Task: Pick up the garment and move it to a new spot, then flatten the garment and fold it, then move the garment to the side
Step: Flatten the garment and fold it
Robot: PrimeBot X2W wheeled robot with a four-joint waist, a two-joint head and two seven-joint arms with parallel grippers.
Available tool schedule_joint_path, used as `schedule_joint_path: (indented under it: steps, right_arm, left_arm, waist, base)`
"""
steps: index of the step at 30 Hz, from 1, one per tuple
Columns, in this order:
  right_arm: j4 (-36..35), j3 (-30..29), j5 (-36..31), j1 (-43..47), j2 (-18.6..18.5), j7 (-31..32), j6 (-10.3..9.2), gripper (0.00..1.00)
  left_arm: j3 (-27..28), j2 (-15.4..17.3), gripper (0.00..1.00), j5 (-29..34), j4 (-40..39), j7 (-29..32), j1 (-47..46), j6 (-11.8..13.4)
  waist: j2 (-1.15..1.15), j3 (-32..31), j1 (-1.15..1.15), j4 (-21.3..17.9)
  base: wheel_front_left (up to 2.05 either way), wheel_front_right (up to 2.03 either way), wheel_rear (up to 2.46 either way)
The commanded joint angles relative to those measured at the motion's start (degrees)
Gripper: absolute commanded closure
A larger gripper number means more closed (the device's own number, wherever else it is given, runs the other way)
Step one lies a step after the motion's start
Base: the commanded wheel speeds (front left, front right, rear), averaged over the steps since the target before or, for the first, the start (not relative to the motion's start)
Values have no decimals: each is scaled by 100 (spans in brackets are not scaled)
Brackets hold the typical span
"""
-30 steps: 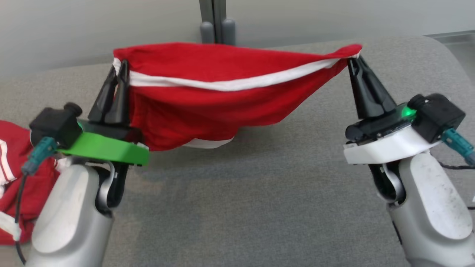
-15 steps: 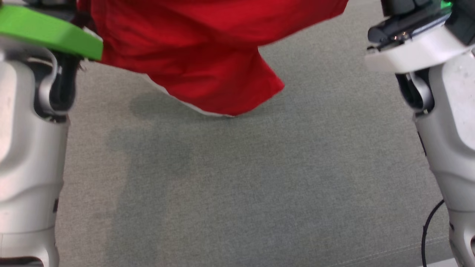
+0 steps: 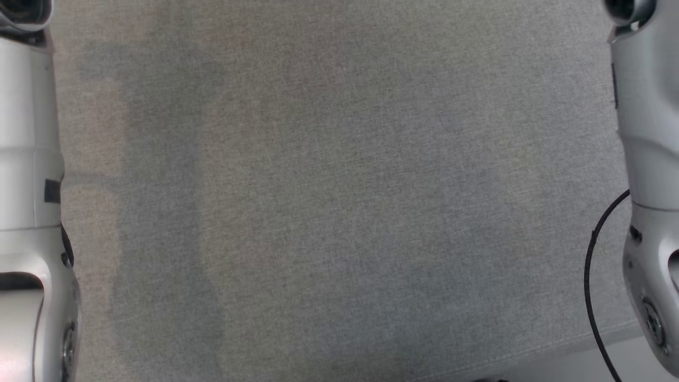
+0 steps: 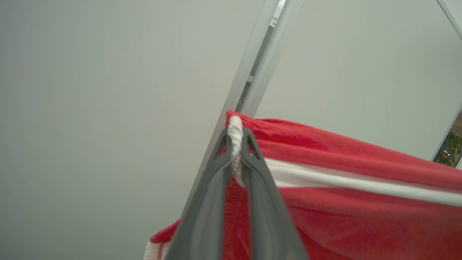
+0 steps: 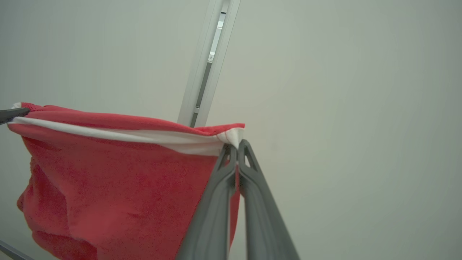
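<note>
One red, white-banded garment [image 5: 108, 187] stretches between left pincer [image 4: 236, 136] and right pincer [image 5: 237, 147], both pinching it.

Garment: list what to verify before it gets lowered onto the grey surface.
1. Left end effector shut on a corner of the garment: ok.
2. Right end effector shut on the opposite corner: ok.
3. White band stretched between both grips: ok.
4. Garment's bottom hanging free: cannot tell, cut off in both wrist views.
5. Grey surface in the head view bare: ok.
6. Black cable kept to the surface's right edge: ok.
</note>
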Motion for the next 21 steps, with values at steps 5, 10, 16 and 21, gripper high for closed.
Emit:
schedule_joint_path:
  steps: [5,10,16,21]
  right_arm:
    - [128,260,205,992,35,-1,-11,100]
    - [61,381,588,2344,116,-2,-18,100]
    - [90,567,1027,4212,84,-7,-19,100]
    - [120,534,1220,5213,128,-7,-17,100]
  left_arm:
    - [88,39,100,-181,585,-226,981,-83]
    - [122,6,100,-432,848,-290,2395,-99]
    - [183,-319,100,-717,793,-285,4226,-103]
    - [311,-577,100,-832,709,-269,5234,-104]
  waist:
    - [0,-139,-1,-26]
    - [0,-458,-1,-35]
    - [0,-925,-1,83]
    - [0,-1278,-1,161]
  base:
    - [0,0,0]
    - [0,0,0]
    - [0,0,0]
    - [0,0,0]
